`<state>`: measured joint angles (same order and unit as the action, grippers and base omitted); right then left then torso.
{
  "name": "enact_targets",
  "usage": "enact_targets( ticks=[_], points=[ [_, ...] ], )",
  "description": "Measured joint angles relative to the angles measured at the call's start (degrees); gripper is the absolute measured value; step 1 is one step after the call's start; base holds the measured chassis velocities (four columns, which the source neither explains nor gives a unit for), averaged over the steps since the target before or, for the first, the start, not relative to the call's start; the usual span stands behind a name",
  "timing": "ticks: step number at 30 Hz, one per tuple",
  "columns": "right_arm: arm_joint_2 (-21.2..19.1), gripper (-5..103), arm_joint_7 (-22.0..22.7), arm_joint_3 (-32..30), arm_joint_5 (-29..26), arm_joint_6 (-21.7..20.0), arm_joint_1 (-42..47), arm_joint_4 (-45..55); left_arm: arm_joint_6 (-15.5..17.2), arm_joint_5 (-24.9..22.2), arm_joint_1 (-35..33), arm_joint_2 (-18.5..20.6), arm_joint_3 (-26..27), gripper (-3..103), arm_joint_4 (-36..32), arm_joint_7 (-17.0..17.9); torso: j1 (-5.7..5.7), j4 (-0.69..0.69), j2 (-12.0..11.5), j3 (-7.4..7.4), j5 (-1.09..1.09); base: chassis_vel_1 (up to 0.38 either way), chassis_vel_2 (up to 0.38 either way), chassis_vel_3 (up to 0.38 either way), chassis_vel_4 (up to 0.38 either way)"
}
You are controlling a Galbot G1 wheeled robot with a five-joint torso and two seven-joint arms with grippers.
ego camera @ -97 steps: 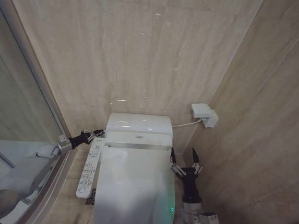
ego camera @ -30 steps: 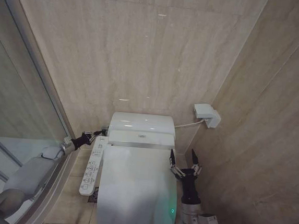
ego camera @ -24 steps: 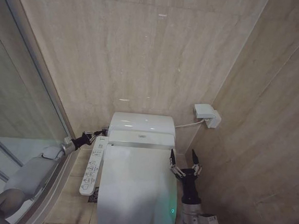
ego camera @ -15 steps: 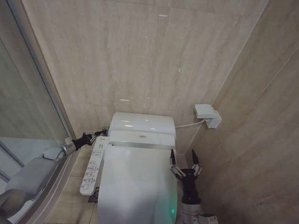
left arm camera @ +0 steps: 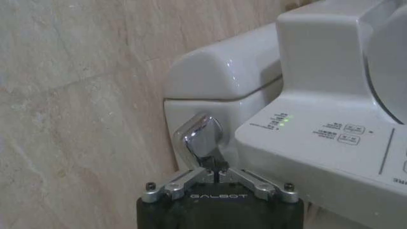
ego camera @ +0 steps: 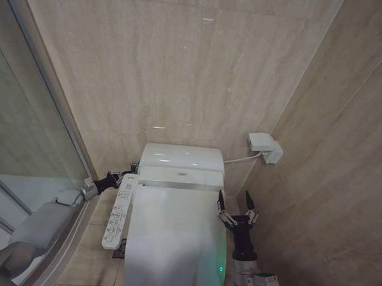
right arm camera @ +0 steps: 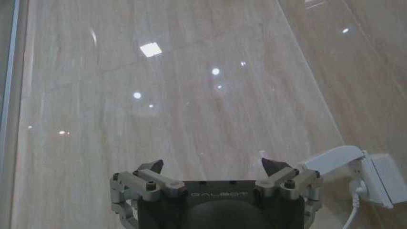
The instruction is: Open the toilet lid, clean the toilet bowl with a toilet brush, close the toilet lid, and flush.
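Note:
The white toilet lid (ego camera: 172, 238) lies shut over the toilet bowl, which is hidden beneath it. My left gripper (ego camera: 125, 175) reaches to the left side of the tank (ego camera: 181, 158). In the left wrist view that gripper (left arm camera: 216, 172) is shut, its tips touching the lower end of the chrome flush lever (left arm camera: 196, 138). My right gripper (ego camera: 237, 204) stands open and upright beside the lid's right edge, holding nothing; the right wrist view shows it (right arm camera: 213, 164) facing the wall. The toilet brush is out of view.
A white button panel (ego camera: 118, 210) runs along the toilet's left side, with green lights (left arm camera: 279, 120) on it. A glass shower screen (ego camera: 17, 141) stands close on the left. A white wall box (ego camera: 265, 147) with a cable sits on the right, where tiled walls close in.
My left gripper has moved down a little at the tank's side. The right arm and the lid have stayed put. Since the oldest frame the camera has shifted slightly.

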<state>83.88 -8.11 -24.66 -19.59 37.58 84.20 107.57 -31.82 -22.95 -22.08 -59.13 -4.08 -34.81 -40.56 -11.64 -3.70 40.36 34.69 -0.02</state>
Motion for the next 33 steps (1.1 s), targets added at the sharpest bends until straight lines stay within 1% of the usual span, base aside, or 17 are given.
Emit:
enact_targets(
  ticks=[15,19,23,24,26,27,28,29,30,31,32,33],
  points=[
    [0.1,100,0.0,0.0,0.0,0.0,0.1,0.2,0.1,0.3,-0.6,0.5,0.1,0,-0.3,0.2,0.0,0.02,0.0,0.0,0.0,0.0,0.0,0.0,0.0],
    [0.2,100,0.0,0.1,0.2,0.0,0.2,0.2,0.1,0.3,-0.9,1.0,0.1,0,-1.3,0.7,0.0,0.01,0.0,0.01,-0.01,0.0,0.0,0.0,0.0],
    [0.4,100,0.0,0.1,0.4,0.0,0.2,0.4,0.2,-0.1,-2.3,2.8,0.6,0,-5.0,2.9,-0.01,0.0,0.0,0.0,0.0,0.0,0.0,0.0,0.0],
    [0.4,100,0.0,0.1,0.4,0.0,0.2,0.4,0.2,-0.1,-2.3,2.8,0.6,0,-5.0,2.9,-0.01,0.0,0.0,0.0,0.0,0.0,0.0,0.0,0.0],
    [0.5,100,0.0,0.2,0.5,0.0,0.3,0.5,0.6,-1.2,-4.0,4.3,1.3,0,-8.3,6.2,-0.01,-0.02,0.0,0.0,0.0,0.0,0.0,0.0,0.0],
    [0.6,100,-0.1,0.3,0.7,0.0,0.3,0.6,1.3,-2.2,-6.0,5.7,2.2,0,-12.1,9.5,-0.02,-0.04,0.0,0.0,0.0,0.0,0.0,0.0,0.0],
    [0.6,100,-0.1,0.3,0.7,0.0,0.3,0.6,1.3,-2.2,-6.0,5.7,2.2,0,-12.1,9.5,-0.02,-0.04,0.0,0.0,0.0,0.0,0.0,0.0,0.0],
    [0.6,100,-0.1,0.4,0.7,0.0,0.3,0.6,2.0,-2.6,-7.6,6.6,3.3,0,-14.8,12.1,0.0,-0.04,0.0,-0.01,0.01,0.0,0.0,0.0,0.0],
    [0.7,100,-0.1,0.3,0.8,0.0,0.4,0.7,2.8,-3.0,-9.5,7.4,4.4,0,-17.9,15.1,0.0,0.0,0.0,-0.01,0.02,0.0,0.0,0.0,0.0],
    [0.9,100,-0.1,0.0,0.8,0.0,0.6,0.8,3.1,-3.4,-10.8,7.8,5.3,0,-20.2,17.2,0.0,-0.01,0.0,-0.01,0.02,0.0,0.0,0.0,0.0],
    [0.9,100,-0.1,0.0,0.8,0.0,0.6,0.8,3.1,-3.4,-10.8,7.8,5.3,0,-20.2,17.2,0.0,-0.01,0.0,-0.01,0.02,0.0,0.0,0.0,0.0],
    [1.1,100,-0.1,-0.3,0.8,0.0,0.8,0.8,3.3,-3.6,-12.2,8.2,6.6,0,-22.5,19.0,-0.01,-0.04,0.0,-0.01,0.01,0.0,0.0,0.0,0.0]
  ],
)
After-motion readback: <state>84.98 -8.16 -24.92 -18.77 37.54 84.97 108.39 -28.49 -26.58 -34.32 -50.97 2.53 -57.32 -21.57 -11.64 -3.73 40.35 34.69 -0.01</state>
